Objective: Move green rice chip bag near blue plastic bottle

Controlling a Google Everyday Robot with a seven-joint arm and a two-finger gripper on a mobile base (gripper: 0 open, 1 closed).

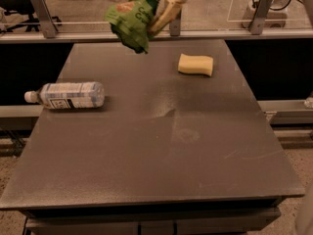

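- The gripper clamps the chip bag above the table's far edge.
- The bottle lies at the left edge, well apart.
- A sponge sits far right.

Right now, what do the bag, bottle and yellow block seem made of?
The green rice chip bag, held by the gripper at top: crinkled, slightly glossy film. The blue plastic bottle: clear, see-through plastic. The yellow sponge: probably matte foam, soft-edged.

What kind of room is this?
Probably a robot test lab: a plain table with a railing behind it, a bottle and sponge laid out, and the robot's tool holding a bag up over the table's far edge.
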